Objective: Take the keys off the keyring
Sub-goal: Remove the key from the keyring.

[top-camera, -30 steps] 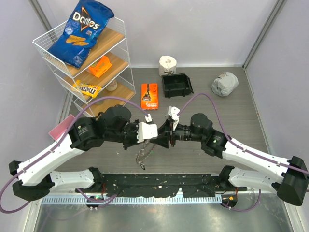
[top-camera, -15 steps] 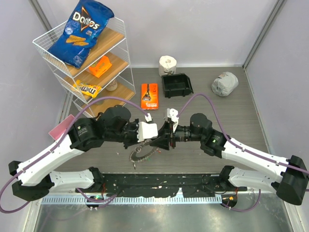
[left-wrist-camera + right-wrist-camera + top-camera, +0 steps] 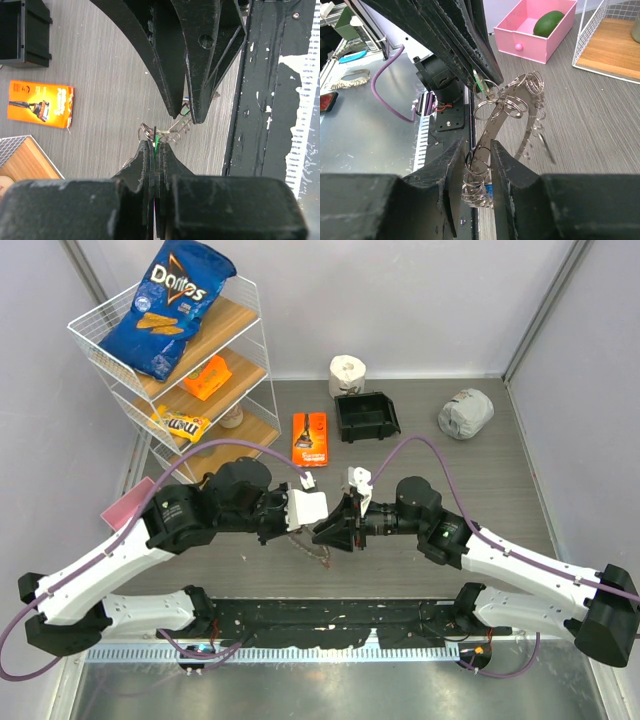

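Grey walls close in a grey wood-grain worktop point(image 3: 480, 470), and both arms reach in from its near edge to meet above the middle. The left hand point(image 3: 154, 146) has its fingers pressed together on a thin green sliver, which we take for the plastic head of a green key point(image 3: 155, 140). That key hangs on the keyring point(image 3: 492, 122), a flat silver band held up off the worktop between the two hands and fringed with small split rings point(image 3: 535, 80). The right hand point(image 3: 479, 145) faces the left one tip to tip. Its fingers point(image 3: 452, 165) stand a little apart on either side of the band, with a bunch of the small rings and a speck of blue low between them. We cannot tell whether they press on the metal. Farther back lie an orange razor box point(image 3: 310, 438), a black bin point(image 3: 366, 416), a paper roll point(image 3: 347, 373) and a grey wrapped bundle point(image 3: 465, 413). At the back left, a white wire rack point(image 3: 240, 318) carries a Doritos bag point(image 3: 172, 305). A pink tray point(image 3: 535, 30) holding a green fruit point(image 3: 550, 21) sits near the foot of the rack.
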Motion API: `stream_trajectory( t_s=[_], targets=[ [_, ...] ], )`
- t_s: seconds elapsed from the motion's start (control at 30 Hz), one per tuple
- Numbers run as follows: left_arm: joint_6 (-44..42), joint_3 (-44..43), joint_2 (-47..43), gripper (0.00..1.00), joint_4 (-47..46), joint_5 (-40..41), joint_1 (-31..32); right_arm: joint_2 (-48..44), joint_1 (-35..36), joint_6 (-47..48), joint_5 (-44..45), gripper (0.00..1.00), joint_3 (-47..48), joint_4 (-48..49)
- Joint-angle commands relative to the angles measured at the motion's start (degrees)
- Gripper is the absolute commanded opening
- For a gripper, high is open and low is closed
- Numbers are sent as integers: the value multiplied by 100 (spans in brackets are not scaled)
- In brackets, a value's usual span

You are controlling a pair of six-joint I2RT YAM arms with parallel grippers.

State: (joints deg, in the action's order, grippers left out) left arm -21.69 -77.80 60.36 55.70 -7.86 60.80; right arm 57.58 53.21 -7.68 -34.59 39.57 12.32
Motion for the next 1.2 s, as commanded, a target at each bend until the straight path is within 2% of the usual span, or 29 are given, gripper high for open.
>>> stream_trajectory(
  t_s=[0.0,0.33,0.43,0.5,0.87,1.17],
  targets=[
    [-37,-16,-217,0,-657,83,29,-89,40,56,119,33,33,69],
    [113,379,-358,0,-1202,232,20,-168,67,-216,-39,32,-169,394],
    [130,467,-385,0,-1343,162,20,-221,75,-295,-92,42,-248,534],
    [87,511,-402,0,-1387,57,20,-318,67,-304,-75,44,-274,561],
    [-212,995,-806,0,-1896,-506,20,-467,23,-6,4,43,165,105],
    [-353,1135,-947,0,-1905,-761,20,-599,-293,249,-57,41,472,-141]
  ],
)
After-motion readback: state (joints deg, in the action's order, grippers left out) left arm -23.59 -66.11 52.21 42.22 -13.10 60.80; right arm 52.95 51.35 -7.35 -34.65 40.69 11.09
